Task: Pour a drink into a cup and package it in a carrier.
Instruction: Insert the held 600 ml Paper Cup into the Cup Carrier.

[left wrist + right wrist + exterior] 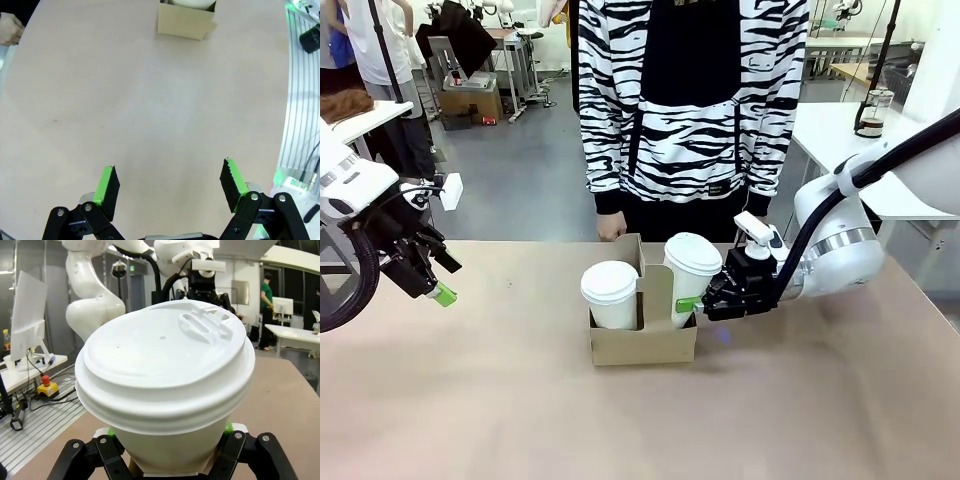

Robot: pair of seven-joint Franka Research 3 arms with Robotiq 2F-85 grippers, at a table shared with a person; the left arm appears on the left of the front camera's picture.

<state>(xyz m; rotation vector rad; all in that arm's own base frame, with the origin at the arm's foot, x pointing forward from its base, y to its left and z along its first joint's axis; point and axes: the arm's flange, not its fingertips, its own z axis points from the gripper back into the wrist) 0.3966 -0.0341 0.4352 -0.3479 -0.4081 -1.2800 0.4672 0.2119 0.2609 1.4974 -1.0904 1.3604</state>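
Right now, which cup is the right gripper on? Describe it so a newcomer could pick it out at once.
Find the brown cardboard carrier mid-table, in front of the person in the striped top. Two white lidded cups stand in it, either side of its upright divider. The held cup is the taller one on the right arm's side, clamped low on its body by the right gripper; the shorter cup stands free.

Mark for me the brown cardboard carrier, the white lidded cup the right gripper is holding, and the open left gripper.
brown cardboard carrier (pixel 642 345): front view, its front wall.
white lidded paper cup (pixel 692 253): front view, middle of its lid.
left gripper (pixel 170 185): left wrist view, midway between its green-padded fingertips.
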